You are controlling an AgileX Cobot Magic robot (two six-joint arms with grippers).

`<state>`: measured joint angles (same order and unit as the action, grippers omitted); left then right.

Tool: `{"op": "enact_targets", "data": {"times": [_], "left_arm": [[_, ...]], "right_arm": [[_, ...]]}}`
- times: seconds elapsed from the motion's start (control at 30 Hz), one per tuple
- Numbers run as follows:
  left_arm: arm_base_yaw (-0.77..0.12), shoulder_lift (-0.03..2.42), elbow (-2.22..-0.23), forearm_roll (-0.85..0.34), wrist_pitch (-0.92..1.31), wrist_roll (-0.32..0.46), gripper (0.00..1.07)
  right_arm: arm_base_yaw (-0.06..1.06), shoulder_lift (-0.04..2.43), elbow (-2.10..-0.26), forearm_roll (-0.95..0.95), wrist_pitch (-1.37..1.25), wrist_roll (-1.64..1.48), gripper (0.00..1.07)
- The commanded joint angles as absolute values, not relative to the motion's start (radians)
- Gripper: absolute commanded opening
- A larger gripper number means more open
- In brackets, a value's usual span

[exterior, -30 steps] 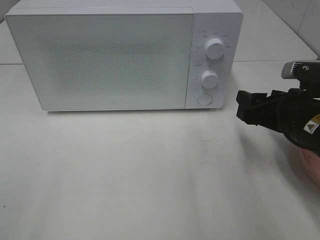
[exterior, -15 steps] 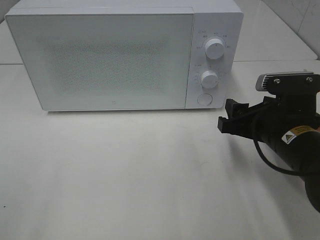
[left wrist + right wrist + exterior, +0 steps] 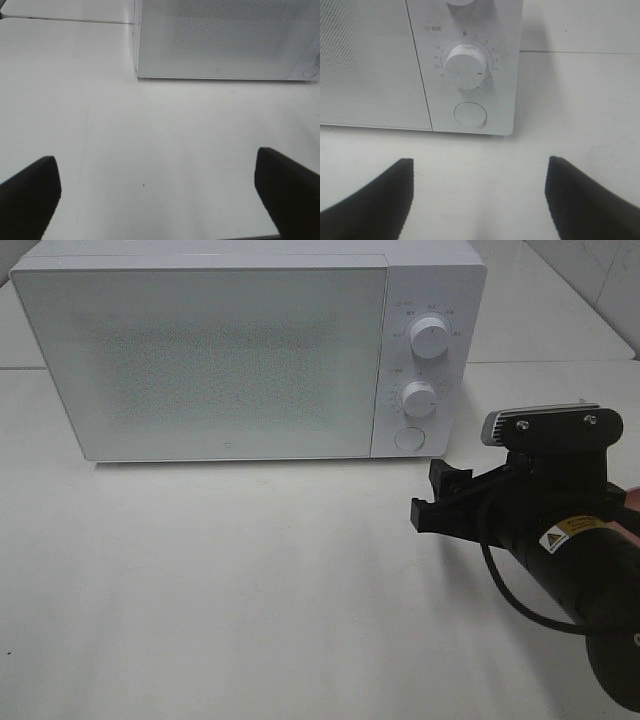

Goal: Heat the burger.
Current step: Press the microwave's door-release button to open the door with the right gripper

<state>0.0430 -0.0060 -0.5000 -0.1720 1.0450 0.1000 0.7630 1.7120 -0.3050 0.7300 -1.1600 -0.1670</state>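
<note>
I am holding my right gripper point(image 3: 428, 492), fingers apart and empty like those of my left gripper point(image 3: 157, 200), by the shut microwave point(image 3: 230, 360) at the tabletop's point(image 3: 250, 590) back edge, likely needing to push its round button point(image 3: 470, 114) next; I am seeing no burger.

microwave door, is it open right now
No, the microwave door is shut, lying flush with the control panel beside it.

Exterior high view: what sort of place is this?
Likely a lab bench staged as a kitchen counter: a white microwave, door shut, sits on a plain white table, and the robot's open right gripper faces its dials.
</note>
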Motion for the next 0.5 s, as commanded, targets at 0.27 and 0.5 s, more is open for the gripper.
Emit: {"op": "enact_targets", "data": {"times": [0.27,0.5], "left_arm": [[0.04,-0.03,-0.495,-0.18,1.035,0.099,0.98],[0.04,-0.03,-0.495,-0.18,1.035,0.099,0.98]], "right_arm": [[0.772,1.711,-0.305,0.728,-1.166,-0.104,0.73],[0.772,1.711,-0.304,0.728,-1.166,0.218,0.73]]}}
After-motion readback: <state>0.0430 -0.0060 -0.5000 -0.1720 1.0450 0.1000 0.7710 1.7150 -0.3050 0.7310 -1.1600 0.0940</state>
